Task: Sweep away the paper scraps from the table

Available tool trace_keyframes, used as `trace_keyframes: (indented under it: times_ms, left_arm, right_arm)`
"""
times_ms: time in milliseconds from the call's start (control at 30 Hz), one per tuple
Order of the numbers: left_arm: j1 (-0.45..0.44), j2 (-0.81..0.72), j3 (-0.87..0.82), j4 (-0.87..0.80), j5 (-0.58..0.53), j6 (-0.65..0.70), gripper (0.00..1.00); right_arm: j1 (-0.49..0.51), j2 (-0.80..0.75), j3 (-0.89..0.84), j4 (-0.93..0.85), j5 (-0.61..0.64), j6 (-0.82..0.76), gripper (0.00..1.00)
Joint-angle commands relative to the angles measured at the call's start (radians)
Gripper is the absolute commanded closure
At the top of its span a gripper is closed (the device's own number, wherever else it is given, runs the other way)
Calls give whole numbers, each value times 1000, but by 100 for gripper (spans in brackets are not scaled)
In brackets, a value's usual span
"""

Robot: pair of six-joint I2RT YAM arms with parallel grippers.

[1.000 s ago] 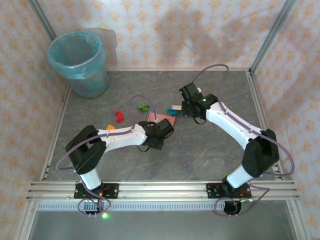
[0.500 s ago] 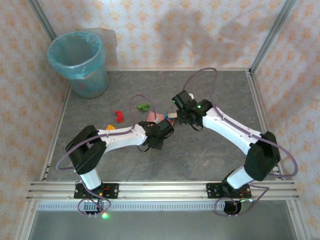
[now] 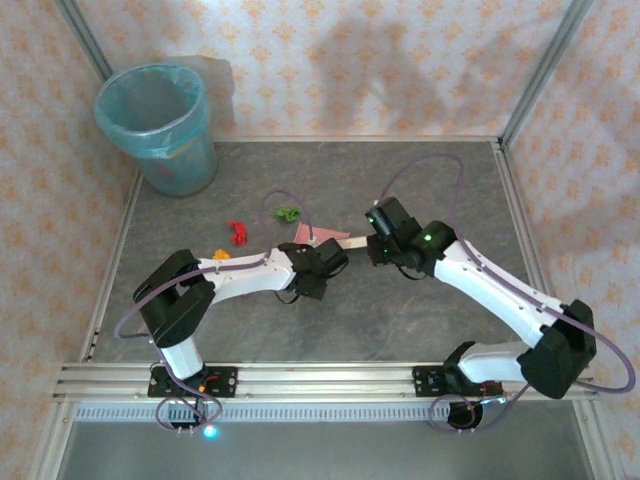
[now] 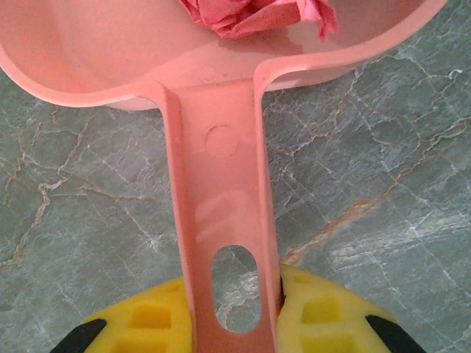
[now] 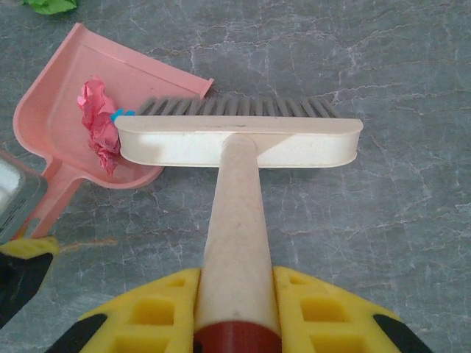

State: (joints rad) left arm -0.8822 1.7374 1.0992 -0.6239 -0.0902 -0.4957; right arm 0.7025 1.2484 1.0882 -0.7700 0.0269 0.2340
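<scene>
— What does the right gripper (image 5: 237,301) hold?
— It is clenched on the handle of the brush (image 5: 239,140). In the wrist view the head lies across from nine to three, bristles toward twelve, its nine o'clock end at the mouth of the dustpan (image 5: 66,88).
— And the left gripper (image 4: 234,312)?
— It is clamped on the dustpan's handle, with the pan flat on the table (image 3: 440,180). A pink wad (image 5: 96,121) sits inside.
— Where are the loose scraps?
— From above, the green scrap (image 3: 288,213) lies at ten o'clock of the brush, past the pan. The red scrap (image 3: 237,232) and orange scrap (image 3: 220,254) lie toward nine, nearer the left arm.
— Is anything in the way?
— The pan and left arm sit between, so the brush likely must go round. The bin (image 3: 157,125) stands in the far eleven o'clock corner.
</scene>
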Motion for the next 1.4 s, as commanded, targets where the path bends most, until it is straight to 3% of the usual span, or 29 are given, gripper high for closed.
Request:
trace_keyframes:
  times_ms: [0,200,333,467,633,1000,1367]
  left_arm:
    - [-5,12,19,-43,-39,7,100]
    - [-4,11,16,-36,-39,9,100]
    - [-4,1,6,-19,-40,10,100]
    - [-4,-9,-6,-1,-52,8,100]
    - [-5,-38,-31,33,-72,6,100]
    - [-5,-123,-68,63,-96,-4,100]
    - [-5,-213,86,-124,-166,-77,100]
  right_arm:
    - [3,-59,-13,48,83,1,100]
    - [3,-135,-35,87,248,53,100]
    - [0,-178,-101,197,290,75,100]
    - [-33,-211,-196,328,261,132,100]
    - [-106,-244,-276,422,131,213,100]
    - [-158,-223,-349,504,42,294,100]
    - [-170,-291,-422,558,43,337,100]
